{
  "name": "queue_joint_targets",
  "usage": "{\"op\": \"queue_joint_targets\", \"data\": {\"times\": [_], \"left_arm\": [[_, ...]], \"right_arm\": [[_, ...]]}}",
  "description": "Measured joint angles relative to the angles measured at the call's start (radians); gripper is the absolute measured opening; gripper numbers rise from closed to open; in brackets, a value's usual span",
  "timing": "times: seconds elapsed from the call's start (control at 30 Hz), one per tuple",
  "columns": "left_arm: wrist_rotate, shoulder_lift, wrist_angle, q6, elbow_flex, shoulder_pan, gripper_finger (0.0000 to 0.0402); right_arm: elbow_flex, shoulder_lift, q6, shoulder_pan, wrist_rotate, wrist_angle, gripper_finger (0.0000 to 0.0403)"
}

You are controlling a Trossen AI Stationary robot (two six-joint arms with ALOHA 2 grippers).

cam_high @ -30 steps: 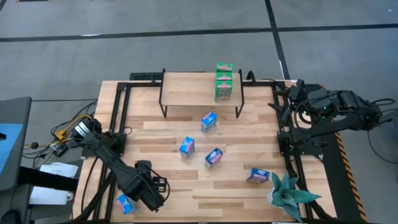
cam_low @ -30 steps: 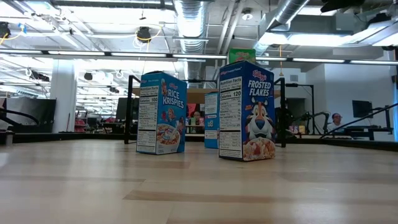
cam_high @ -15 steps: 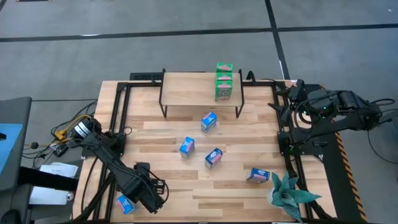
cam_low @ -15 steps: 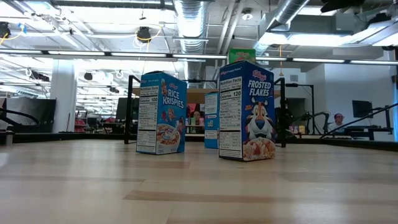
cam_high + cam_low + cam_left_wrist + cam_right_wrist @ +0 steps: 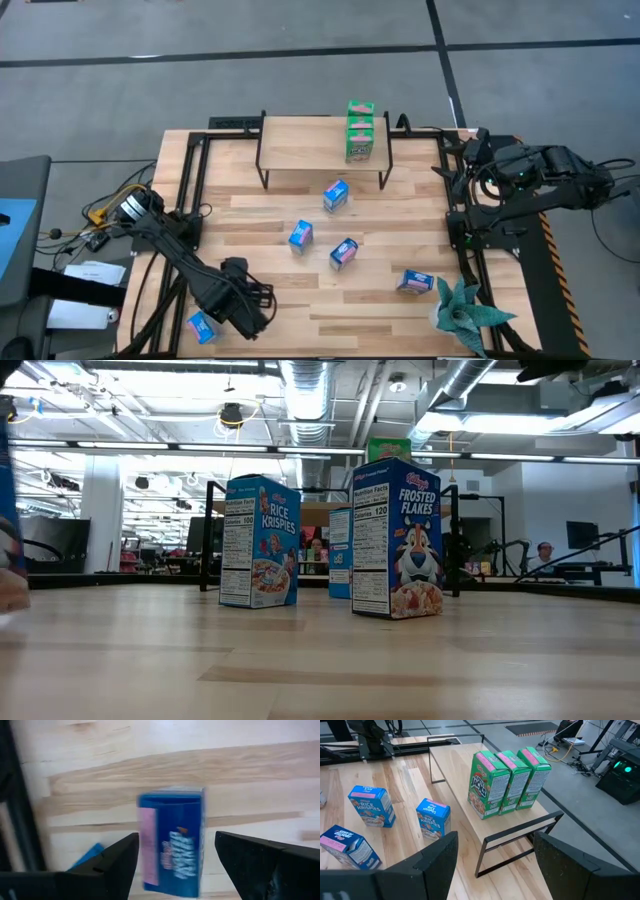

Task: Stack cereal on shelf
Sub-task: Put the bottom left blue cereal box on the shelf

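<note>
Three green cereal boxes (image 5: 360,130) stand in a row on the right part of the shelf (image 5: 300,145), and show too in the right wrist view (image 5: 507,780). Several blue boxes lie spread over the table (image 5: 343,253); three stand up in the low view (image 5: 258,540). My left gripper (image 5: 250,310) is open near the table's near left corner. In its wrist view a blue box with a pink side (image 5: 172,840) stands between the open fingers (image 5: 176,865). Another blue box (image 5: 201,326) lies beside it. My right gripper (image 5: 495,865) waits open at the table's far right edge. My left gripper has the blue box's pink side (image 5: 147,845) close against one finger (image 5: 115,865), while the other finger stands apart from the box. The picture is blurred there, and I cannot tell whether that finger touches the box.
A teal spiky plant (image 5: 462,315) stands at the near right corner, with a blue box (image 5: 414,282) beside it. Black frame rails run along the table's left and right edges. The shelf's left half (image 5: 455,775) is bare board. A person shows far off in the low view (image 5: 541,552).
My left gripper has shifted slightly near the near left corner. A blurred blue shape has come into the low view at its left edge. The other boxes and the right arm stay as they were.
</note>
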Motion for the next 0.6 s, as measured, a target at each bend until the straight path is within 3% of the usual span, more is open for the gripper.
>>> {"op": "queue_joint_targets", "data": {"times": [0.13, 0.6], "left_arm": [[-0.038, 0.000, 0.009, 0.005, 0.014, 0.006, 0.0252], [-0.019, 0.000, 0.046, 0.016, 0.013, 0.015, 0.0252]], "right_arm": [[0.000, 0.000, 0.000, 0.000, 0.000, 0.000, 0.0286], [0.000, 0.000, 0.000, 0.000, 0.000, 0.000, 0.0286]]}}
